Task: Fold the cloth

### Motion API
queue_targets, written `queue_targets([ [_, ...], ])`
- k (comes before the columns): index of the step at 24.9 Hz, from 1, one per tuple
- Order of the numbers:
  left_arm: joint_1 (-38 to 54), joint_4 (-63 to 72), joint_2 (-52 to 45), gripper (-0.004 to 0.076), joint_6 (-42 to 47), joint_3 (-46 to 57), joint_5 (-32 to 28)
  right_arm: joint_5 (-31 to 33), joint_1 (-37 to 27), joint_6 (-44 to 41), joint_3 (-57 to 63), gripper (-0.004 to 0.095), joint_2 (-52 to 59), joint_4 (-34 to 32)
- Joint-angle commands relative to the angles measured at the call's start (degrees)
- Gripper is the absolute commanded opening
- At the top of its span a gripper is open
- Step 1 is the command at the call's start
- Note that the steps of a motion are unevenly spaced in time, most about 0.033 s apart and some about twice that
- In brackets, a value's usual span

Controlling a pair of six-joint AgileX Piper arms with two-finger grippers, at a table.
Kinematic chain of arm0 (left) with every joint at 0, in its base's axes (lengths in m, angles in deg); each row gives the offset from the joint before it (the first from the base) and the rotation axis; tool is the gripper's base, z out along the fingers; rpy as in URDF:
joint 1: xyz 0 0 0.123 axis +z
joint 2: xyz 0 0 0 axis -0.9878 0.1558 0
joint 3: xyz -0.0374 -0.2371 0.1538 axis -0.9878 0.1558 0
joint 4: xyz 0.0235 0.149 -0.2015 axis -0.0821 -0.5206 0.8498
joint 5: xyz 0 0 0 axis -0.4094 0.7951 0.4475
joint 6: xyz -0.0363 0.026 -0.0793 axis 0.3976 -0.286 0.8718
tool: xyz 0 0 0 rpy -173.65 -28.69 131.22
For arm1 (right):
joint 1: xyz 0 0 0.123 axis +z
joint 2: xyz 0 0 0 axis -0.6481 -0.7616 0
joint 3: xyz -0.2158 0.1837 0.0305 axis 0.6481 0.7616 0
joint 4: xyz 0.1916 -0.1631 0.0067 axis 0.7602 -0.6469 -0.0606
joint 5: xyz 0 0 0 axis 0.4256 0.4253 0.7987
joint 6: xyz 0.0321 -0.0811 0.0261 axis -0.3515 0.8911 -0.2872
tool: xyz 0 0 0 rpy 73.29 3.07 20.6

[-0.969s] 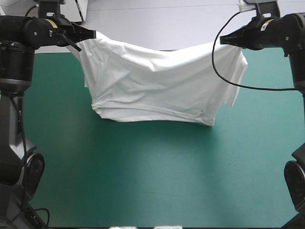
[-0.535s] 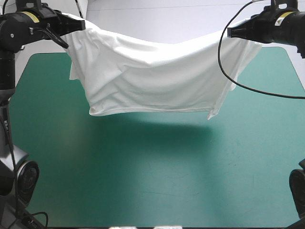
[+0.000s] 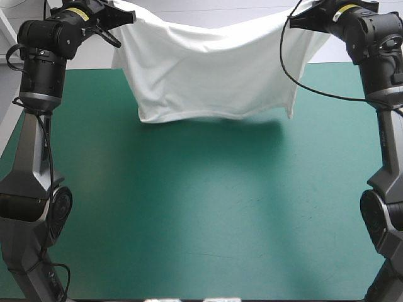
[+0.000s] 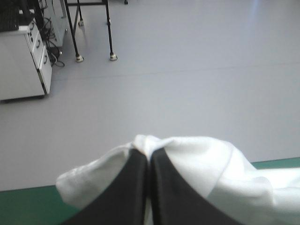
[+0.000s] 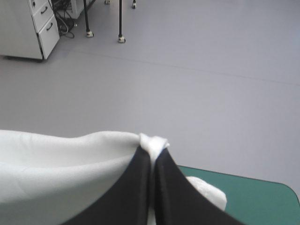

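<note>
The white T-shirt (image 3: 214, 69) hangs in the air above the far part of the teal-green table (image 3: 208, 214), stretched between both arms. My left gripper (image 3: 129, 14) is shut on its top left corner, and my right gripper (image 3: 291, 21) is shut on its top right corner. The lower hem hangs free just above the table and casts a shadow there. In the left wrist view my black fingers (image 4: 136, 187) meet in an arch with T-shirt (image 4: 206, 164) bunched around the tips. The right wrist view shows my fingers (image 5: 140, 192) pinching T-shirt (image 5: 61, 159) the same way.
The teal-green cover (image 3: 208, 251) lies bare in front of the hanging T-shirt. A black cable (image 3: 302, 82) loops down from the right wrist in front of the shirt's right side. Both arm columns stand at the table's left and right edges.
Both arms have raised the T-shirt higher and carried it toward the table's far edge. The hem that hung lower over the table earlier now swings near the far part.
</note>
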Motion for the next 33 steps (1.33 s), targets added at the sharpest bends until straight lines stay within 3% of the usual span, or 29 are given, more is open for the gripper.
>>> queue_targets([
  [1, -0.1, -0.3, -2.9, -0.0009, 0.1, -1.4, -7.0, -5.8, -0.6, 0.2, -1.6, -0.0017, 3.0, -1.3],
  [4, -0.1, -0.4, -0.9, -0.0009, 0.1, -1.4, -0.4, 4.0, -0.6, -1.5, -1.4, -0.0017, 1.6, -1.1],
  [5, -0.1, -0.5, 0.9, -0.0009, 0.1, -1.4, 6.3, 10.1, -0.6, -1.5, -1.1, -0.0017, 0.3, -0.8],
  [7, -0.1, -0.5, 3.6, -0.0009, 0.8, -0.6, 15.4, 16.5, -0.6, -2.7, 0.7, -0.0017, -1.5, -0.2],
  [10, -0.1, -0.1, 5.5, -0.0009, 3.9, 3.8, 20.4, 18.9, -0.6, -3.2, 8.9, -0.0017, -1.4, 1.7],
  [14, -1.0, -0.2, 3.5, -0.0009, 4.7, 15.9, 19.3, 18.3, -0.6, -3.2, 22.1, -0.0017, 0.7, 3.3],
  [18, -2.8, -0.2, -2.7, -0.0009, 5.1, 32.2, 11.8, 15.3, -0.6, -2.5, 34.9, -0.0017, 4.0, 6.5],
  [21, -3.5, 0.4, -9.4, -0.0009, 5.4, 50.3, 6.3, 13.2, -0.6, -1.1, 46.0, -0.0017, 8.3, 8.9],
  [24, -3.5, 0.9, -14.0, -0.0009, 5.4, 61.5, 4.0, 12.2, -0.6, -0.2, 53.1, -0.0017, 11.5, 10.4],
  [33, -3.5, 2.5, -26.9, -0.0009, 5.0, 80.4, 1.2, 11.9, -0.6, 1.7, 69.4, -0.0017, 21.3, 14.4],
])
